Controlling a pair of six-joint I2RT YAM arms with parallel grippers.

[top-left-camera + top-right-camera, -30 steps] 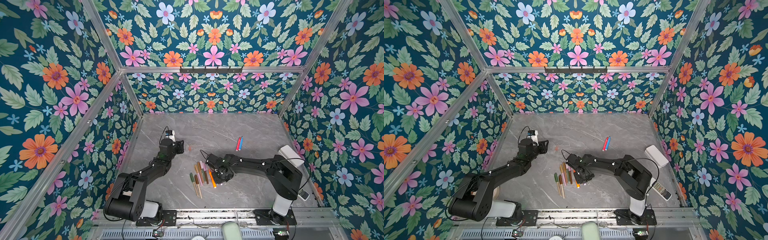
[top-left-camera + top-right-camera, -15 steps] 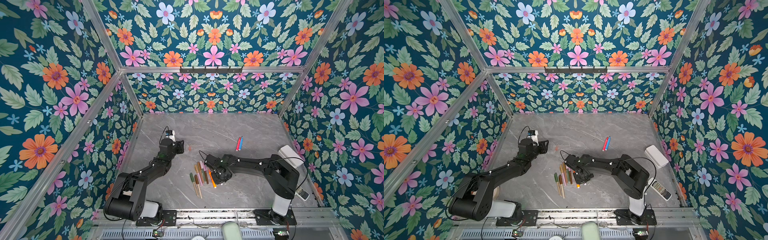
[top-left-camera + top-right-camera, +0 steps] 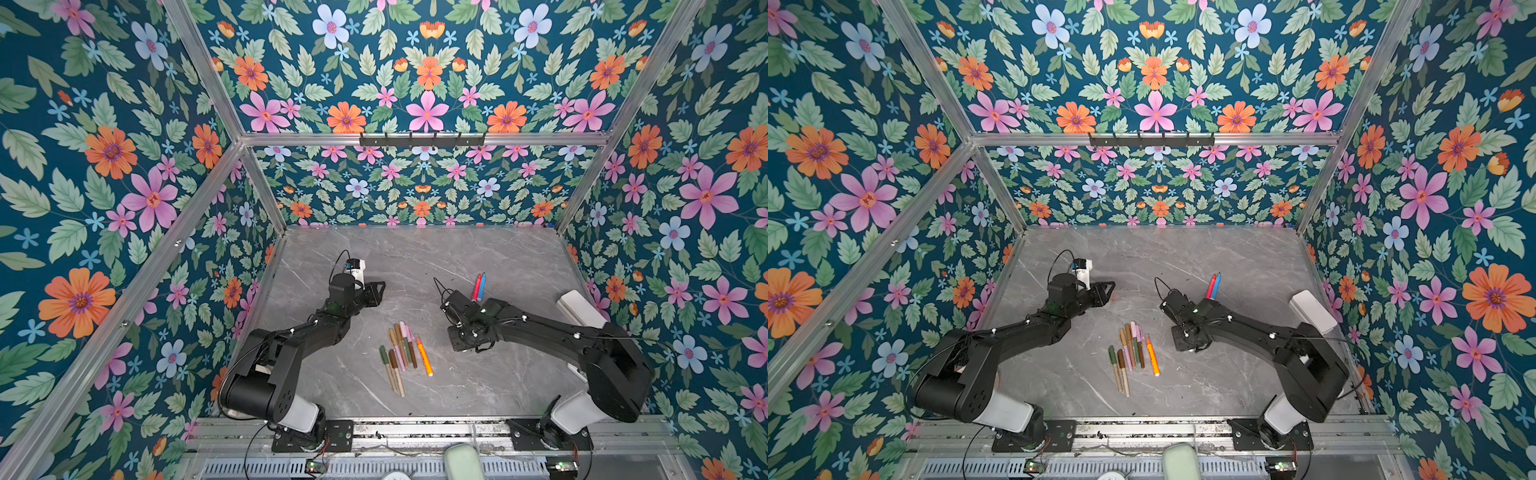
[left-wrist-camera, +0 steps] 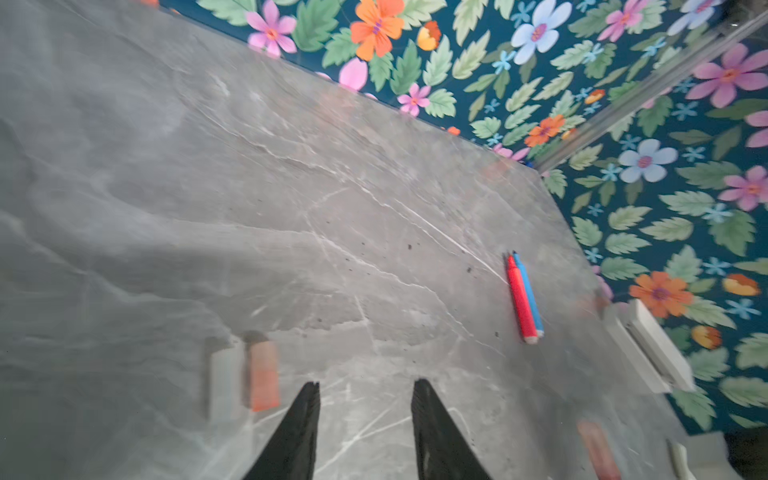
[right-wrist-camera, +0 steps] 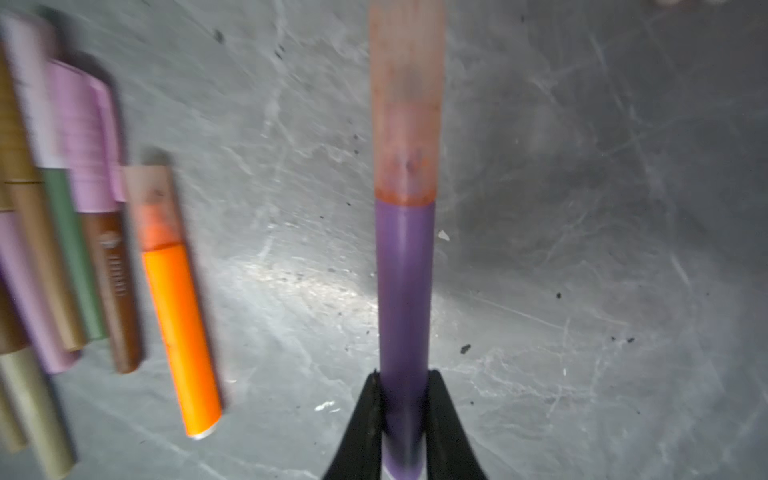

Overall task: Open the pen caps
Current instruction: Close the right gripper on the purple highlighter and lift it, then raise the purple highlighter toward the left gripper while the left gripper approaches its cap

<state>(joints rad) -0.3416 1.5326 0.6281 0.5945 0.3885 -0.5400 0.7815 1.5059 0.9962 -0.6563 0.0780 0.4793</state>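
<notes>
So your right tool [image 5: 405, 376] is pinching the purple pen [image 5: 405, 291] right at its tail end, jaws pressed tight on the barrel. The pale orange-red cap [image 5: 405, 104] is on and sticks way out in front over the tabletop [image 3: 478, 249]. In a top view that's just right of centre, with the pen itself hidden under the arm. Your left tool [image 4: 365, 384] is spread part way and empty, parked left of centre near a loose orange-red cap [image 4: 262, 376] lying on the tabletop. I'd say the step in hand is bringing that left tool across to grab the cap. You're holding the very end of the barrel, so the cap end will probably wag if you bump it. Come in square, bite the cap mid-length rather than over the seam, then pull straight along the pen, no bending. The capped orange pen [image 5: 180, 332] and the muted pens [image 3: 399, 349] sit lower middle, and the red pen [image 4: 519, 299] and blue pen [image 4: 530, 291] lie together further back, so keep clear of them.
</notes>
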